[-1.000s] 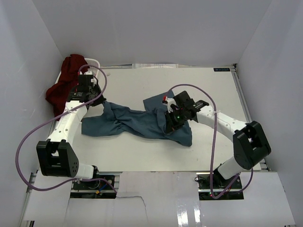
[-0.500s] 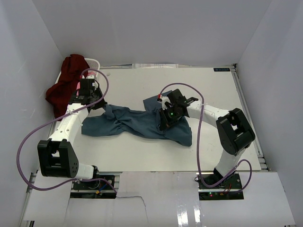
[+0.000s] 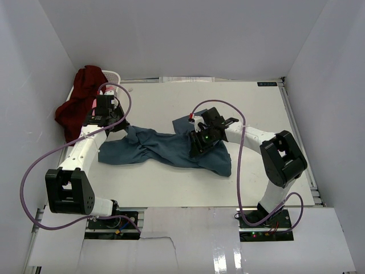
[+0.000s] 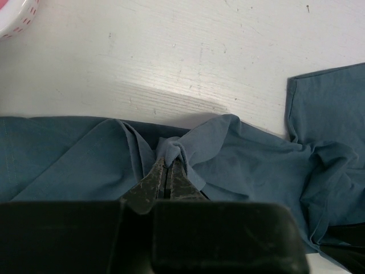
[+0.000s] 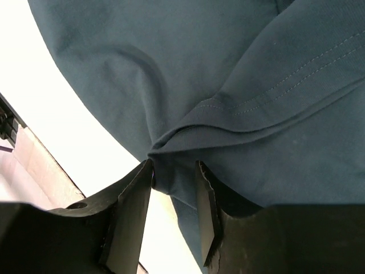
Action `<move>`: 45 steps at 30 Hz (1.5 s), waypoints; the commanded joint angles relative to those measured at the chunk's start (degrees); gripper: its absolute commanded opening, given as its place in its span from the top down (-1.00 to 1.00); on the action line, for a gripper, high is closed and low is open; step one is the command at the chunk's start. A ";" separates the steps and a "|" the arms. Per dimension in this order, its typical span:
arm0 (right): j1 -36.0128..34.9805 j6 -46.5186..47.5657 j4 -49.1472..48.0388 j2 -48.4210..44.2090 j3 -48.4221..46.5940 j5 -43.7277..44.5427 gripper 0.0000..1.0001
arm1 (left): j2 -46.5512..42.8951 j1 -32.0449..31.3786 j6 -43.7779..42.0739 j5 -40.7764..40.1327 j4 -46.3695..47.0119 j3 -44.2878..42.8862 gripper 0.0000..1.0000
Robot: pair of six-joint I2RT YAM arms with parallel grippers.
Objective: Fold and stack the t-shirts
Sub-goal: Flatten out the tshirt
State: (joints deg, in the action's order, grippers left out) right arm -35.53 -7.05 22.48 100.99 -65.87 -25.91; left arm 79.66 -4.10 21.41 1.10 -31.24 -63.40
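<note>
The left gripper (image 4: pixel 168 165) pinches the crumpled blue t-shirt (image 3: pixel 165 149) (spread across the table (image 3: pixel 256 114)); the right gripper is open over it.

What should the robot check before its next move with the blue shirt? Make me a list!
1. Left claw pinching the teal-blue t-shirt: ok.
2. Right claw has a fold between its fingers: ok.
3. Shirt lying flat: not ok, twisted and bunched between the claws.
4. Maroon t-shirt out of the way: ok, draped over the laundry basket.
5. How firmly the right claw holds: not firmly, its fingers are open.
</note>
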 commanded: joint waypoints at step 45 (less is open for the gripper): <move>-8.77 9.77 0.72 -4.93 1.27 16.86 0.18 | -1.61 0.32 -1.46 0.83 1.19 0.55 1.00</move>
State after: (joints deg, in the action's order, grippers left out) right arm -43.81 1.98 24.97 96.75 -63.53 -9.98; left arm 79.66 -4.05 20.53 1.52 -31.22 -63.33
